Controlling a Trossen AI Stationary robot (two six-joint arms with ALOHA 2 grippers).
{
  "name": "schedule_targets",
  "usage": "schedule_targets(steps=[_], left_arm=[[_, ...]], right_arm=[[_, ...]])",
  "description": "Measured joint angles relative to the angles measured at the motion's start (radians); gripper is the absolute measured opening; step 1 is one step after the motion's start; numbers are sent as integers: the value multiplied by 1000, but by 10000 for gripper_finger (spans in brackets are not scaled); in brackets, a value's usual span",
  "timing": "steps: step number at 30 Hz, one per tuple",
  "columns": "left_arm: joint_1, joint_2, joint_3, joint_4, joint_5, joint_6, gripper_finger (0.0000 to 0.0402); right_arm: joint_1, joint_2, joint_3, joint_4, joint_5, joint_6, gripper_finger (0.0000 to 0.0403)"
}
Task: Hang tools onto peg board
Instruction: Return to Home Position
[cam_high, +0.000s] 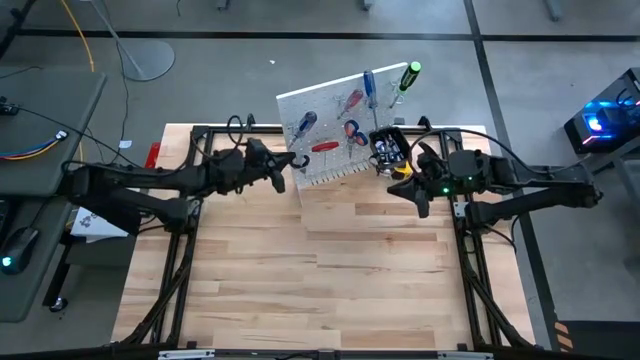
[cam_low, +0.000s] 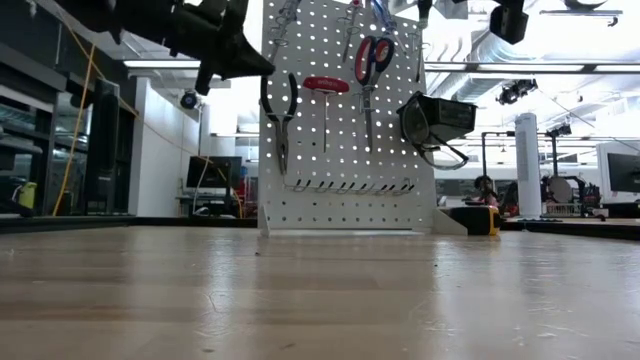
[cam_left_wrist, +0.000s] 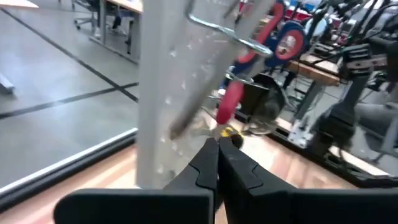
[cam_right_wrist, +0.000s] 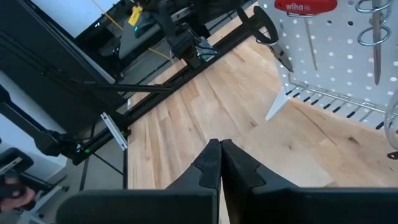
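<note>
Red screwdriver (cam_low: 326, 86) hangs upright on pegboard (cam_low: 300, 205), apparently tip-down.

The wooden table (cam_high: 320, 290) bears the peg board (cam_low: 340, 210), a yellow tape measure (cam_low: 484, 220) just beside it.

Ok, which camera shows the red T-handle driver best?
Low view: the red T-handle driver hangs face-on, whole, on the peg board. High view sees it from above; left wrist, obliquely; right wrist crops its handle.

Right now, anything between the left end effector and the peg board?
The black-handled pliers. The left end effector, shut, hangs just off the near side edge of the peg board, with the pliers' handle between them. The right end effector, shut, waits near the black bin.
</note>
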Motion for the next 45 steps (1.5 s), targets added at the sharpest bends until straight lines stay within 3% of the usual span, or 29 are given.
schedule_targets(steps=[10, 25, 34, 36, 40, 43, 45], left_arm=[[69, 0, 8, -64, -16, 59, 0], [177, 0, 8, -83, -122, 123, 0], [269, -4, 8, -91, -113, 214, 0], [286, -31, 7, -146, -54, 191, 0], [314, -147, 7, -335, 211, 61, 0], [290, -262, -1, -447, 404, -4, 0], [238, -347, -38, -421, 435, -73, 0]], right_arm=[[0, 0, 0, 28, 0, 0, 0], [0, 0, 0, 45, 0, 19, 0], [5, 0, 0, 45, -8, 21, 0], [5, -3, 1, 34, -55, 24, 0], [30, -37, 2, -17, -122, 60, 0], [73, -84, 2, -75, -63, 96, 0], [100, -117, 2, -115, 8, 114, 0]])
